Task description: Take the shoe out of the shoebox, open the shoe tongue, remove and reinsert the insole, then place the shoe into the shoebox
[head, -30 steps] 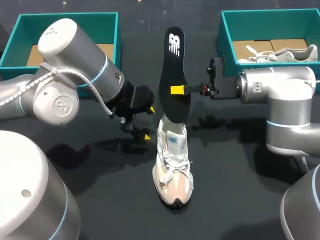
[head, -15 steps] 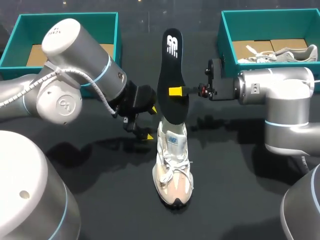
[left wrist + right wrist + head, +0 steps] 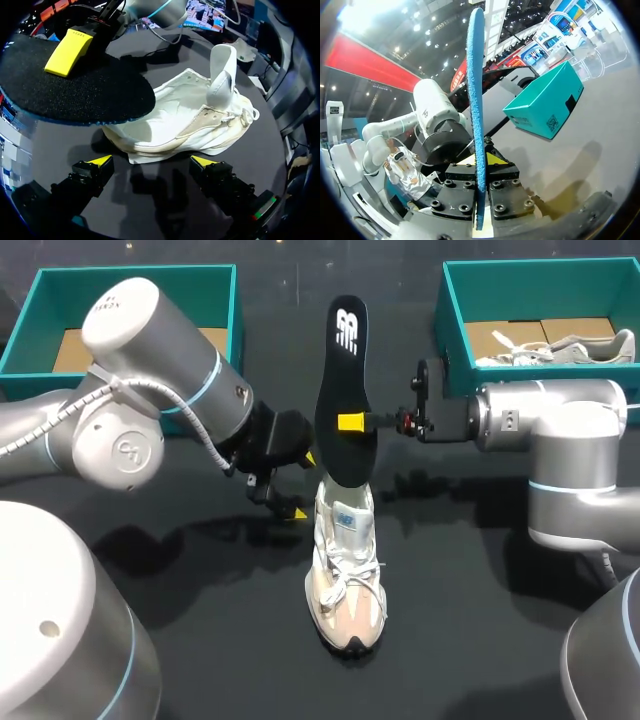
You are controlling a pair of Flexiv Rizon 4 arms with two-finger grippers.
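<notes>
A white and beige shoe (image 3: 346, 575) stands on the dark table, toe toward the camera, its tongue (image 3: 221, 75) pulled up. A black insole (image 3: 342, 390) with a blue underside (image 3: 476, 100) is held upright above the shoe's heel opening, its lower end just over or inside it. My right gripper (image 3: 355, 422) is shut on the insole, pinching its middle edge-on between its yellow tips (image 3: 479, 159). My left gripper (image 3: 152, 161) is open beside the shoe's heel side, nothing between its fingers (image 3: 293, 510). The insole's toe end (image 3: 75, 90) hangs above the shoe in the left wrist view.
A teal shoebox (image 3: 455, 310) at the back right holds another pale shoe (image 3: 560, 348) on cardboard. A second teal box (image 3: 40, 300) stands at the back left behind my left arm.
My left arm has shifted slightly right, toward the shoe's heel. The insole has barely tilted; the right gripper keeps its hold.
</notes>
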